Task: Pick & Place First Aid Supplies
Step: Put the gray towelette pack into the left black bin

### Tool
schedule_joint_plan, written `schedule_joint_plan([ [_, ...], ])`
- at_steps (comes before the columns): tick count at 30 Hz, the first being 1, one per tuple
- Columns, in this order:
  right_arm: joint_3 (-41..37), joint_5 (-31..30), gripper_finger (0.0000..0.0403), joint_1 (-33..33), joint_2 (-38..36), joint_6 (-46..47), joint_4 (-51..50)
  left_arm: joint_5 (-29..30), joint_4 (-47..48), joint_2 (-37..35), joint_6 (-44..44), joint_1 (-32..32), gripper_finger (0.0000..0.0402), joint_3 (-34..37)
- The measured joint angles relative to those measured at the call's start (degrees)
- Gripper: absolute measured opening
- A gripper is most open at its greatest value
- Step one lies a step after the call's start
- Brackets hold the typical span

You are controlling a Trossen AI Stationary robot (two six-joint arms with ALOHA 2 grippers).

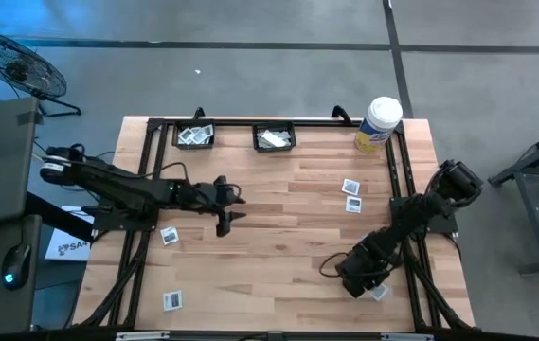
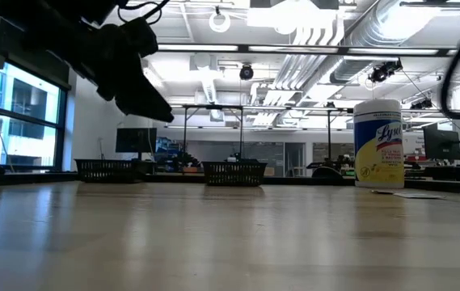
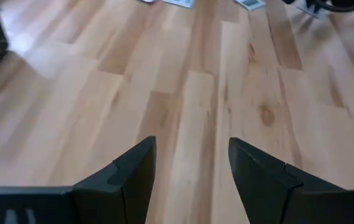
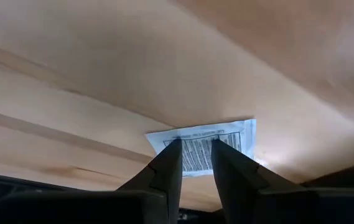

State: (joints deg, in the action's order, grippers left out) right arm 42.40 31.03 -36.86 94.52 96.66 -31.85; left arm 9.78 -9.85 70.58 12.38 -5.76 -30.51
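Observation:
The first aid supplies are small white square packets scattered on the wooden table. My right gripper points steeply down near the table's near right corner. Its fingers stand a narrow gap apart, at one printed packet, which also shows in the high view as a packet. My left gripper is open above bare wood left of the table's middle, nothing between its fingers, and shows as the left gripper from above. Two packets lie right of centre. Another packet lies near the left gripper. My right gripper comes at the printed packet from above, slanting down. Both fingertips are at the packet's near edge. Whether the tips touch it, I cannot tell.
Two black baskets with white packets inside stand at the far edge. A white tub with a yellow label stands at the far right corner. One more packet lies near the near left corner.

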Motion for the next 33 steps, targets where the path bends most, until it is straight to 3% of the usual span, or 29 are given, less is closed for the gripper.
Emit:
schedule_joint_plan([
  [6,2.76,-5.72,0.0080,7.36,0.00,-10.03,-3.12,0.73,-2.40,0.86,-0.07,-1.15,0.0198,-0.01],
  [12,10.79,-22.16,0.0080,15.34,0.07,-25.14,-12.77,1.16,-3.70,1.79,0.03,-1.04,0.0198,-0.01],
  [19,20.68,-28.49,0.0080,15.66,0.02,-36.02,-25.81,2.36,-4.09,5.05,0.98,-1.47,0.0198,-0.01],
  [28,14.37,-29.55,0.0111,9.83,0.04,-44.58,-12.93,2.11,-7.33,6.61,-0.55,-1.39,0.0198,-0.01],
  [33,11.27,-32.71,0.0130,7.49,0.04,-56.57,-7.60,2.02,-7.16,6.61,-0.67,-1.39,0.0198,-0.01],
])
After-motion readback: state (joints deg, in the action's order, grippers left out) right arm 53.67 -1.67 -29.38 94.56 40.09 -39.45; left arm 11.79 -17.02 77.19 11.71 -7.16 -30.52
